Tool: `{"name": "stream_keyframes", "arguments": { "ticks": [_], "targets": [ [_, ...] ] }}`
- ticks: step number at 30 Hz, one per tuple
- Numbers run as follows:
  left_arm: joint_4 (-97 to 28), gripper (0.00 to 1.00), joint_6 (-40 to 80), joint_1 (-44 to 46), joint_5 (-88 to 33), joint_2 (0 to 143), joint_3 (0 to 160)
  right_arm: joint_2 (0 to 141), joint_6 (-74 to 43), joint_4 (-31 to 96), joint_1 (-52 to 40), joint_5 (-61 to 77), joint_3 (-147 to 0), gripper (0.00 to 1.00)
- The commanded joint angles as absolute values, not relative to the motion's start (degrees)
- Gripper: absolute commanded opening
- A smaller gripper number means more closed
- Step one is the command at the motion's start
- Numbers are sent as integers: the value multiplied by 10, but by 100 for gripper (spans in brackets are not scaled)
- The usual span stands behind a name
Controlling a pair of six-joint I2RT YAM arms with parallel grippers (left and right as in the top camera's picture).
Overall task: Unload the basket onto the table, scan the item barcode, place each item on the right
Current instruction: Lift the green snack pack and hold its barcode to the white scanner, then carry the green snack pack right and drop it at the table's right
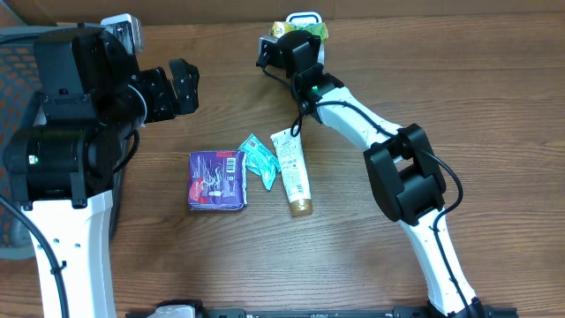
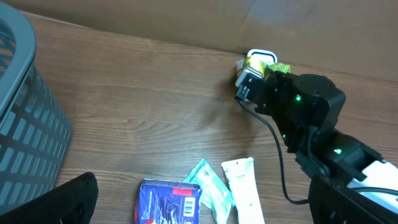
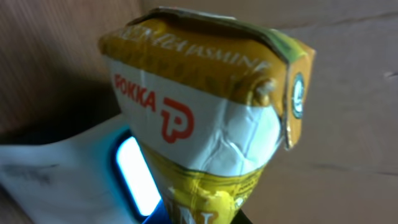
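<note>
- Soft, even light falls on the brown counter (image 1: 353, 265); shadows are faint.
- The right wrist view is dim and blurry, with a bright glow (image 3: 134, 177) beside the carton (image 3: 199, 124).

Carton (image 3: 205, 124): creased glossy paperboard. Table (image 1: 344, 265): matt wood grain. Basket (image 2: 25, 124): plastic mesh.

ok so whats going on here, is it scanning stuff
Yes. The right fingers are shut on a yellow Pokka drink carton, holding it up to the white scanner at the far edge of the table, whose window glows blue. The left fingers are open and empty beside the grey basket. A purple packet, teal sachet and white tube lie mid-table.
</note>
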State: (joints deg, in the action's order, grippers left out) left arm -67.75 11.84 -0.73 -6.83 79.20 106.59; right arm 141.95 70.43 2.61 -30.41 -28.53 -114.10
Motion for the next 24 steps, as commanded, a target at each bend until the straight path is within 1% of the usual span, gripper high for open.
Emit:
{"name": "stream_keyframes", "arguments": {
  "ticks": [1, 3, 5, 8, 11, 12, 14, 15, 16, 18, 20, 22, 24],
  "targets": [
    [-675, 99, 107, -7, -70, 794, 1070, 1302, 603, 76, -302, -239, -1155, 4],
    [-675, 100, 107, -7, -71, 794, 1070, 1237, 505, 137, -299, -191, -1155, 4],
    [-675, 99, 107, -7, -71, 794, 1070, 1188, 432, 193, -299, -151, -1155, 4],
    [-675, 99, 107, -7, -70, 794, 1070, 1100, 300, 303, -298, -50, -1155, 4],
    [-675, 100, 107, -7, -70, 794, 1070, 1027, 116, 422, -287, 20, -1155, 4],
    [-675, 100, 107, -7, -70, 794, 1070, 1014, 83, 457, -280, 34, -1155, 4],
    [-675, 100, 107, -7, -70, 794, 1070, 990, 21, 567, -251, 83, -1155, 4],
    [-675, 99, 107, -7, -70, 794, 1070, 990, -59, 678, -211, 111, -1154, 4],
    [-675, 100, 107, -7, -71, 794, 1070, 1001, -109, 744, -179, 110, -1144, 4],
    [-675, 100, 107, -7, -71, 794, 1070, 1014, -156, 786, -139, 97, -1109, 4],
    [-675, 100, 107, -7, -70, 794, 1070, 1022, -189, 787, -105, 69, -1062, 4],
    [-675, 100, 107, -7, -71, 794, 1070, 1028, -218, 750, -66, 39, -987, 4],
    [-675, 100, 107, -7, -71, 794, 1070, 1029, -229, 689, -26, 39, -914, 4]
  ]
}}
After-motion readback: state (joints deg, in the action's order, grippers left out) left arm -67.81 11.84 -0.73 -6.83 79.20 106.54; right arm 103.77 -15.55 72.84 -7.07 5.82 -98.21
